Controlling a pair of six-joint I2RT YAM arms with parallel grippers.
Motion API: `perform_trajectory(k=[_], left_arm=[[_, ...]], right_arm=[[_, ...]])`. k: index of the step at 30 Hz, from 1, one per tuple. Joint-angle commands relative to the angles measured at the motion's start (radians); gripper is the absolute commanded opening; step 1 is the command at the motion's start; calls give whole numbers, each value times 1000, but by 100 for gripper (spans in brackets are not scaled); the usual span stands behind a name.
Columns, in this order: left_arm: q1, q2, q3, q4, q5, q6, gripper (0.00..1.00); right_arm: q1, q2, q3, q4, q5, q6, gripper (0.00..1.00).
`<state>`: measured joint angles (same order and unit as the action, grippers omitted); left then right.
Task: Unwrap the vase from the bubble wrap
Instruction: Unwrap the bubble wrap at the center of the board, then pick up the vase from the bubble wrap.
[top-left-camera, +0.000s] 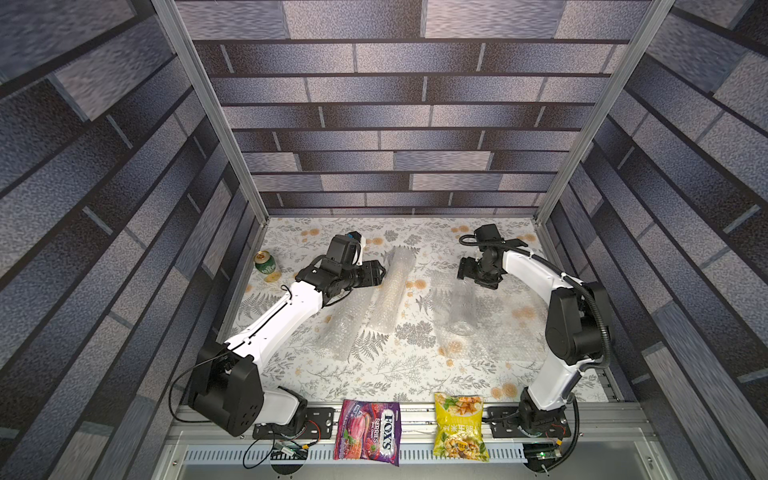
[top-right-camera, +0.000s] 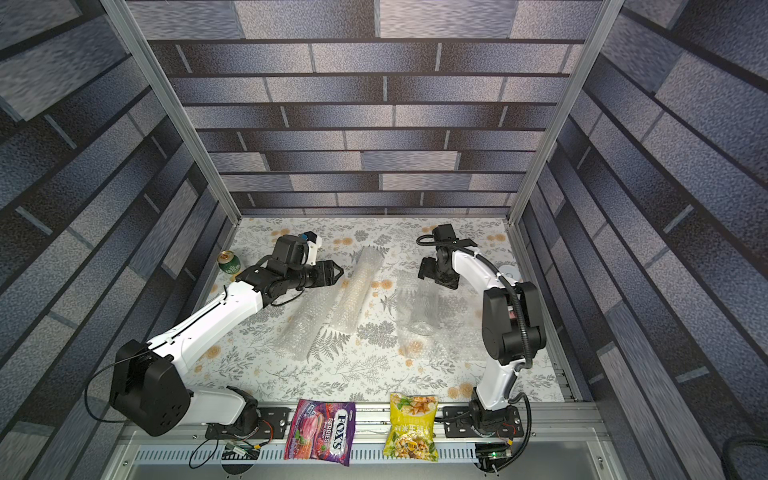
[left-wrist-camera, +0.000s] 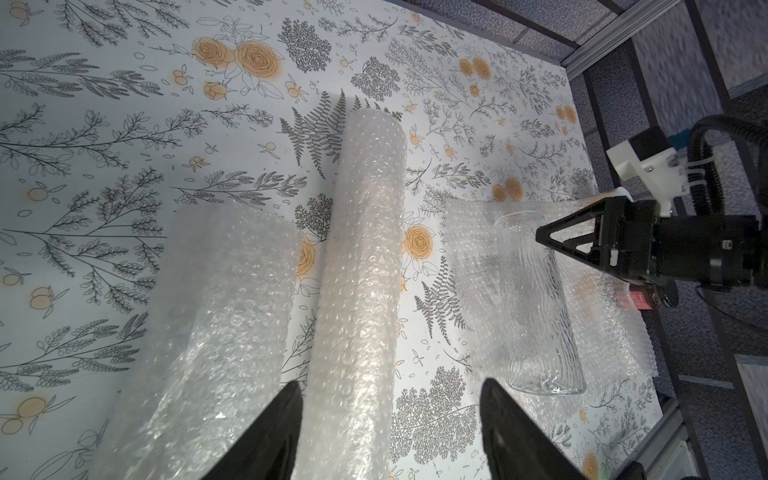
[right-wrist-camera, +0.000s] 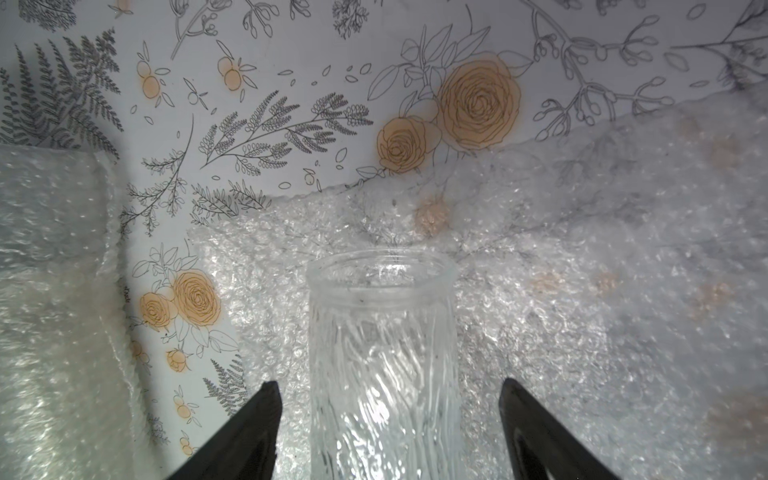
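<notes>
So, starting at the left of the floral counter (top-left-camera: 415, 374), a green can (top-left-camera: 265, 263) stands alone by the wall, well apart from the work. Next comes my left tool (left-wrist-camera: 391, 382). Its jaws are spread and pinch nothing. It hovers at the far end of a roll of bubble wrap (top-left-camera: 392, 286), which runs between the jaws in the left wrist view without being squeezed. A second, looser roll (top-left-camera: 345, 328) lies just beside it, nearer the left arm. Both are wound up, and I cannot tell whether either has anything inside.

Further right is the vase (top-left-camera: 461, 307), clear ribbed glass, lying on its side. It rests bare on an opened sheet of bubble wrap (right-wrist-camera: 582, 291) that is spread flat on the counter under and around it. No layer covers the glass. My right tool (right-wrist-camera: 387, 382) hangs over the vase's far end with its jaws wide, one on each side of the body and a gap on both sides, so it grips nothing.

By my reckoning the unwrapping of this vase is as good as done. What may be left is lifting it off the sheet, and possibly dealing with the two rolls.
</notes>
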<state>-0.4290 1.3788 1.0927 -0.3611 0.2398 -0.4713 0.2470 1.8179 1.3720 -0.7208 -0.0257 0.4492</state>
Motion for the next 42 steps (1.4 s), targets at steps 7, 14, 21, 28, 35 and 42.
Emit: perform_trajectory(k=[7,14,21,28,35,42], left_arm=[[31,-26,-31,22,41,1,69],[38,-3,-34,39,55,1,70],[39,19,-34,55,73,-4,70],[39,25,-36,57,75,-2,70],[36,34,-37,63,81,-7,71],[30,29,-39,61,80,-5,71]], right_arm=[[17,97,87,-51,34,-4,83],[33,134,91,-68,59,-12,83],[39,174,109,-75,64,-20,83],[40,196,126,-82,69,-29,82],[39,198,140,-86,62,-43,75],[40,136,97,-74,60,-49,59]])
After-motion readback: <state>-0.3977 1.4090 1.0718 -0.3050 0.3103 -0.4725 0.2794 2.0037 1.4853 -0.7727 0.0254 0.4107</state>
